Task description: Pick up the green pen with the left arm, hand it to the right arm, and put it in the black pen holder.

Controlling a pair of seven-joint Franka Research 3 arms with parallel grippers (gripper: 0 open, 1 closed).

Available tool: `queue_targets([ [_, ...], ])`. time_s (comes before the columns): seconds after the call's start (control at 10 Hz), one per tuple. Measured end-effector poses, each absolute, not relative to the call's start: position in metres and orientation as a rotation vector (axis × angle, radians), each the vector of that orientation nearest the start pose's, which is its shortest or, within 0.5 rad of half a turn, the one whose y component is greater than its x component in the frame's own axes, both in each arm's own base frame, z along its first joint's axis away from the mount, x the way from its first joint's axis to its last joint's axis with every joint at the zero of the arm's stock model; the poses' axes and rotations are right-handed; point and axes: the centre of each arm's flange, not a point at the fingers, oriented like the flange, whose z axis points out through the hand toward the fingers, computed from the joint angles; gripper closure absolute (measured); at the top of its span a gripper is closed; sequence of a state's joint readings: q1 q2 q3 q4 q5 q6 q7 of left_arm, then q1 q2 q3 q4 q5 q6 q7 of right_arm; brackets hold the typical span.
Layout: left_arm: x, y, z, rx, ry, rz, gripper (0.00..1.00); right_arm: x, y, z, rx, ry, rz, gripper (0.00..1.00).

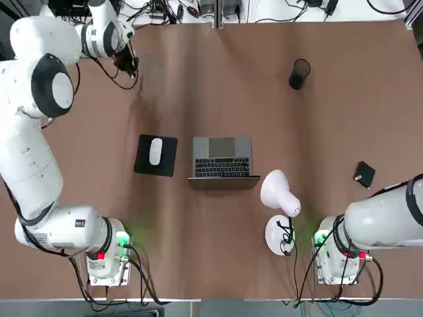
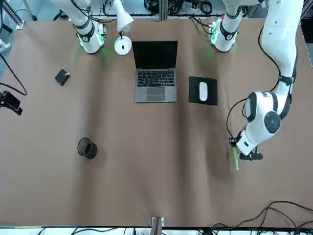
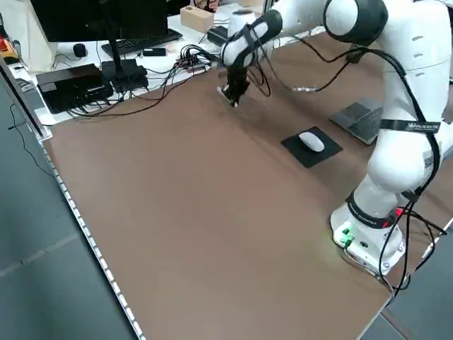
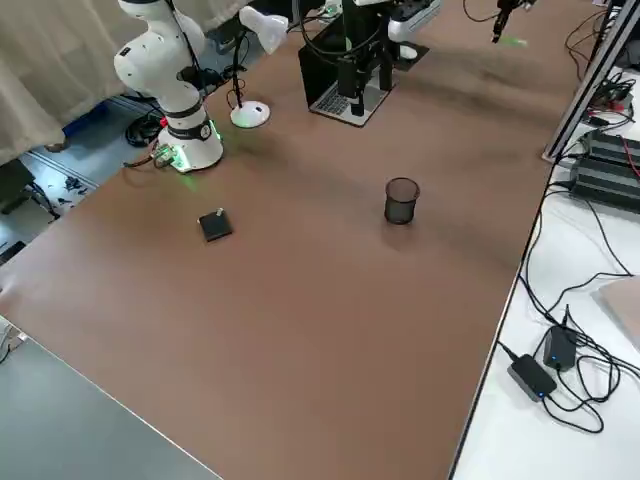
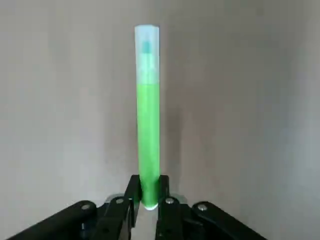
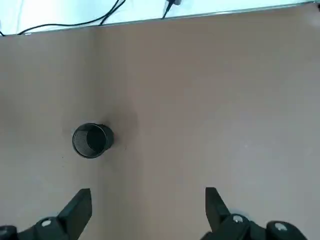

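In the left wrist view the left gripper (image 5: pixel 148 197) has its two fingers clamped on one end of the green pen (image 5: pixel 148 115), which runs straight up the middle of that frame to a pale translucent cap near the top, with bare brown table (image 1: pixel 218 99) behind it. In the top view the left arm (image 1: pixel 33 132) reaches up the left edge of the frame and bends so that its gripper sits at the upper left, near the table's far edge. In the front view the pen (image 2: pixel 235 159) shows as a short light green streak just below the gripper (image 2: pixel 243 152) at the right of the frame. The black pen holder (image 1: pixel 299 73) stands upright at the upper right of the top view, well apart from the pen. The right arm (image 1: pixel 380 224) stretches from its base at the lower right out past the right edge of the top view; in the right wrist view the right gripper (image 6: pixel 148 212) has its fingers spread wide with nothing between them, and the holder (image 6: pixel 92 140) sits at the middle left of that frame. A laptop (image 1: pixel 223 162), a mouse (image 1: pixel 155 151) on a black mouse pad (image 1: pixel 156 155), a white desk lamp (image 1: pixel 279 211) and a small flat black square (image 1: pixel 364 174) lie across the middle and right of the top view.
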State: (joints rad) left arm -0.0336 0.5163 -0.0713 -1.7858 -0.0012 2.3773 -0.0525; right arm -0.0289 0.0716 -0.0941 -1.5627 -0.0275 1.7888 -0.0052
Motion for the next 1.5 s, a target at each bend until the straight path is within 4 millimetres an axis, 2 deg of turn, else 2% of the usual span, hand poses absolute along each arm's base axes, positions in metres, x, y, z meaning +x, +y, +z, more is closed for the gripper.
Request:
queue_targets([
  [0.3, 0.676, -0.125, 0.335, -3.144, 0.334, -0.242, 0.82, 0.592, -0.073, 0.608, -3.171, 0.179, -0.243, 0.00],
  [0.6, 0.683, -0.175, 0.412, -3.084, 0.732, -0.288, 0.82, 0.592, -0.073, 0.608, -3.171, 0.179, -0.243, 0.00],
  [0.7, 0.682, -0.190, 0.430, -3.067, 0.825, -0.324, 0.82, 0.592, -0.073, 0.608, -3.171, 0.179, -0.243, 0.00],
  [1.0, 0.670, -0.236, 0.460, -2.954, 1.126, -0.356, 0.82, 0.592, -0.073, 0.609, -3.171, 0.179, -0.243, 0.00],
  [1.3, 0.643, -0.305, 0.495, -2.881, 1.329, -0.382, 0.82, 0.592, -0.073, 0.609, -3.171, 0.179, -0.243, 0.00],
  [1.5, 0.633, -0.330, 0.506, -2.839, 1.416, -0.417, 0.82, 0.592, -0.073, 0.608, -3.171, 0.178, -0.243, 0.00],
])
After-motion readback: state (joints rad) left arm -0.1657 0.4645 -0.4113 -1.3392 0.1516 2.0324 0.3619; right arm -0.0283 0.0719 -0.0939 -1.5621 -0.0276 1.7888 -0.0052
